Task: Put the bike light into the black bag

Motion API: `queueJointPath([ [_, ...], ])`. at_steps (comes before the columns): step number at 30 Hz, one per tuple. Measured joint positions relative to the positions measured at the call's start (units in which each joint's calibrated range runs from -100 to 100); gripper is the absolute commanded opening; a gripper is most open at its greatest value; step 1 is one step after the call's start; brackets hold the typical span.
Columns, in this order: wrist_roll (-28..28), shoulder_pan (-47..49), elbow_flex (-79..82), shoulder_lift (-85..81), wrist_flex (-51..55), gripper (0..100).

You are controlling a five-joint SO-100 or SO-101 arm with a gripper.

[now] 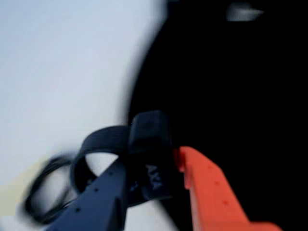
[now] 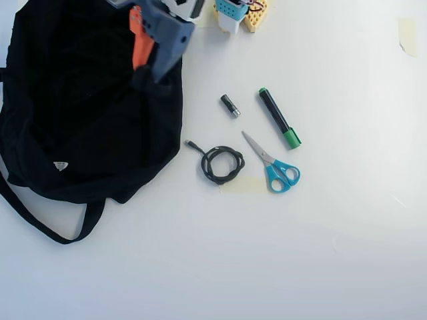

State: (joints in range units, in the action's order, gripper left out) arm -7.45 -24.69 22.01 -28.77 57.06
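Between the orange and dark-blue two-finger gripper [image 1: 156,180] sits your small black squarish bike light [image 1: 150,154], clamped by its rigid body over the large black fabric bag [image 2: 80,120]. Light, floppy loop strap [image 1: 98,144]; keep grip on the casing.

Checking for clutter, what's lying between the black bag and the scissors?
In the overhead view, a coiled black cable lies on the table between the black bag and the blue-handled scissors.
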Motion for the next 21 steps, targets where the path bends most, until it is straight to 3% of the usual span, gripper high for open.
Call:
queueJointPath([
  [9, 2.6, -17.3, 1.5, 9.4, -2.1, 2],
  [12, 3.6, -24.8, 0.7, 25.2, -12.4, 2],
  [15, 4.9, -30.6, -5.3, 36.9, -13.7, 3],
  [19, 6.3, -34.0, -7.2, 38.8, -10.8, 35],
  [21, 6.8, -32.8, -10.2, 38.8, -6.2, 42],
])
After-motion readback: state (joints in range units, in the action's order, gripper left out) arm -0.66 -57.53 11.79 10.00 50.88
